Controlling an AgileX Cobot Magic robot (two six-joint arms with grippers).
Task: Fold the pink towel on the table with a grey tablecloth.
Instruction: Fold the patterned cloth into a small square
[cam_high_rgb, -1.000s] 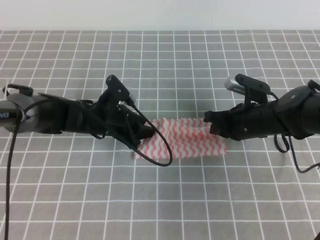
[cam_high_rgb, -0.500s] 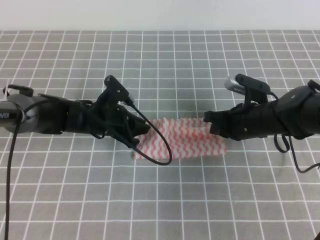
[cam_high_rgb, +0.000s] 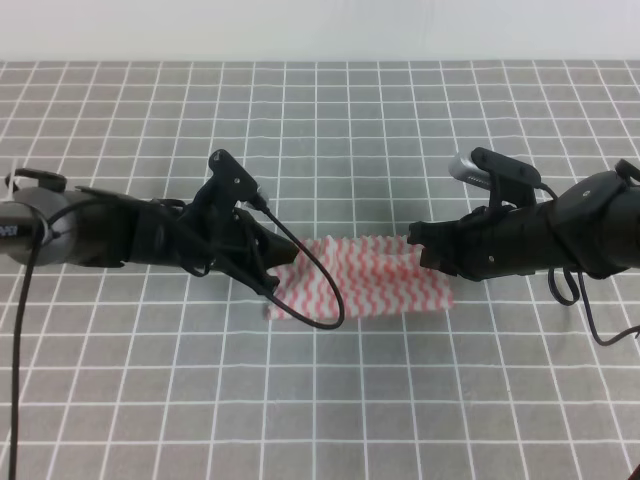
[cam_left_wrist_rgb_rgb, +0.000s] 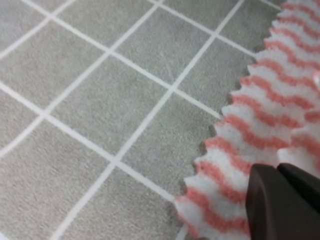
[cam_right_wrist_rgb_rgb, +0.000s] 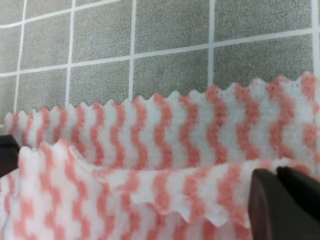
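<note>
While the pink towel (cam_high_rgb: 362, 276) lies folded at the middle of the grey-clothed bench (cam_high_rgb: 330, 120), the left hand (cam_high_rgb: 283, 262) sits at its 9 o'clock end, fingers (cam_left_wrist_rgb_rgb: 280, 202) pressed together on the edge. At 3 o'clock the right hand (cam_high_rgb: 420, 250) pinches a raised fold.

Pink towel (cam_right_wrist_rgb_rgb: 150, 145), raised fold, dark fingers (cam_right_wrist_rgb_rgb: 285, 205)

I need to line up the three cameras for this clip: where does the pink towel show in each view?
Exterior high: the pink towel lies at centre, between the two arms.
Left wrist: it fills the right side, above the dark gripper tip.
Right wrist: it spans the lower half, one layer raised in front.
Shared landmark: the white grid lines on the grey tablecloth.
</note>
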